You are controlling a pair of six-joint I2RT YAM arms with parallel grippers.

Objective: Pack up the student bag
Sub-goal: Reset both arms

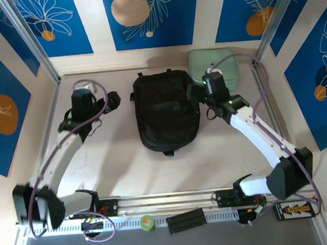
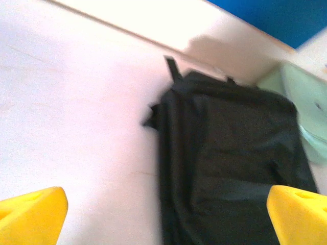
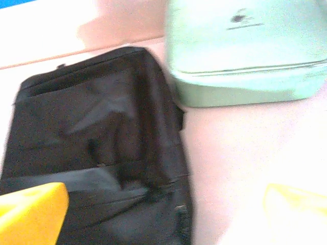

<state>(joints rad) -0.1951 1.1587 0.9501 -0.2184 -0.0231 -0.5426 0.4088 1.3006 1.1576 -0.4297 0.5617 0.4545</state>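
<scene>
The student bag [image 1: 165, 108], a large black fabric backpack, lies flat in the middle of the table. My left gripper [image 1: 114, 99] hovers just off the bag's left side. In the left wrist view this gripper [image 2: 166, 219] is open, its yellow fingertips [image 2: 30, 214] far apart over the bag's [image 2: 230, 153] left edge and holding nothing. My right gripper [image 1: 198, 92] is at the bag's right upper side. From the right wrist this gripper [image 3: 163, 214] is open too, its jaws straddling the bag's [image 3: 92, 132] right edge with nothing gripped.
A pale mint-green zip case [image 1: 213, 69] lies at the back right, touching the bag's corner [image 3: 245, 51]. Metal frame posts [image 1: 43, 57] stand at the back corners. A green tape roll [image 1: 147, 222] and a black block [image 1: 186, 221] sit on the near rail.
</scene>
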